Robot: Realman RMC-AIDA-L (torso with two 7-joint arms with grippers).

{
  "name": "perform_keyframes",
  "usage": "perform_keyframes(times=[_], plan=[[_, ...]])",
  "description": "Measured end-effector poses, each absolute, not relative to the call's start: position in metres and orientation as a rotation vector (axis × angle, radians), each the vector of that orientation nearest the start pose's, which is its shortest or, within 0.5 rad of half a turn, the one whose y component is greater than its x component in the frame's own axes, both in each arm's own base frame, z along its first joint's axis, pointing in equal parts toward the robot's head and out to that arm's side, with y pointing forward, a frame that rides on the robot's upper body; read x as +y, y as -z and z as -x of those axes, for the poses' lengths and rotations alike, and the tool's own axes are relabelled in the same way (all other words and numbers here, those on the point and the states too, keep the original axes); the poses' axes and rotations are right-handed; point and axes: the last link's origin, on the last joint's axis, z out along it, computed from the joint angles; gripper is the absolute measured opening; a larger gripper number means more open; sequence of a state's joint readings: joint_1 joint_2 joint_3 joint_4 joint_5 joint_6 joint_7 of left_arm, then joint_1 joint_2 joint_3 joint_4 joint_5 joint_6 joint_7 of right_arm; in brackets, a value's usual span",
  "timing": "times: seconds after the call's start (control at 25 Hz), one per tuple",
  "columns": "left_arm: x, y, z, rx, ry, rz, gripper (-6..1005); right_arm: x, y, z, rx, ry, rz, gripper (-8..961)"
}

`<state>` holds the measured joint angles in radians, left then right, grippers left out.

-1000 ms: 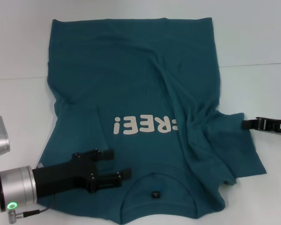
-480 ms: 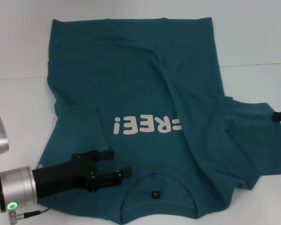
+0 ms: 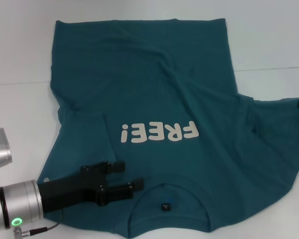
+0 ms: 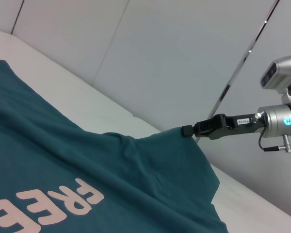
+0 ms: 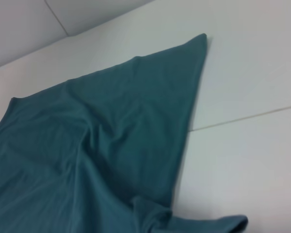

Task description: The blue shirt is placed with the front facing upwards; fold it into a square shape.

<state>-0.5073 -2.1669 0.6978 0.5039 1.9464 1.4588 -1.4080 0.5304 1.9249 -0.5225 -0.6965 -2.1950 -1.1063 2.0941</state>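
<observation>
Teal blue shirt (image 3: 154, 99) sleeve is pinched tight by the right gripper (image 4: 190, 130), so pull it flat slowly while the left gripper (image 3: 128, 178), fingers spread, rests near the collar.

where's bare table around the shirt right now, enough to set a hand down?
Bare white table lies beyond the blue shirt on the far right, and more on the left beside its side edge. Crowded: near the collar, where the left gripper sits over the cloth, and the right edge, where the right gripper holds the sleeve stretched outward.
</observation>
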Motion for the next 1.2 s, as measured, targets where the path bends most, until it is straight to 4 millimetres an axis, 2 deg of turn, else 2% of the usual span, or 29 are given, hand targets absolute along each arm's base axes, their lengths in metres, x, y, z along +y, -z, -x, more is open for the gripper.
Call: perform_keyframes(times=[0.32,0.64,0.96,1.04,1.2], plan=[[0.306,0.059,0.260,-0.944,0.869,2.639,887,0.391,-0.111,-0.344,1.373,-0.489,1.931,8],[0.307,0.059,0.260,-0.944,0.868,2.639,887,0.401,-0.100,-0.322,1.339,-0.503,2.019,8],[0.308,0.058,0.260,-0.937,0.863,2.639,887,0.416,-0.079,-0.291,1.284,-0.498,2.128,15],[0.309,0.058,0.260,-0.936,0.860,2.637,887,0.419,-0.067,-0.278,1.266,-0.488,2.179,20],[0.310,0.058,0.261,-0.937,0.847,2.629,887,0.422,-0.054,-0.266,1.253,-0.478,2.227,30]])
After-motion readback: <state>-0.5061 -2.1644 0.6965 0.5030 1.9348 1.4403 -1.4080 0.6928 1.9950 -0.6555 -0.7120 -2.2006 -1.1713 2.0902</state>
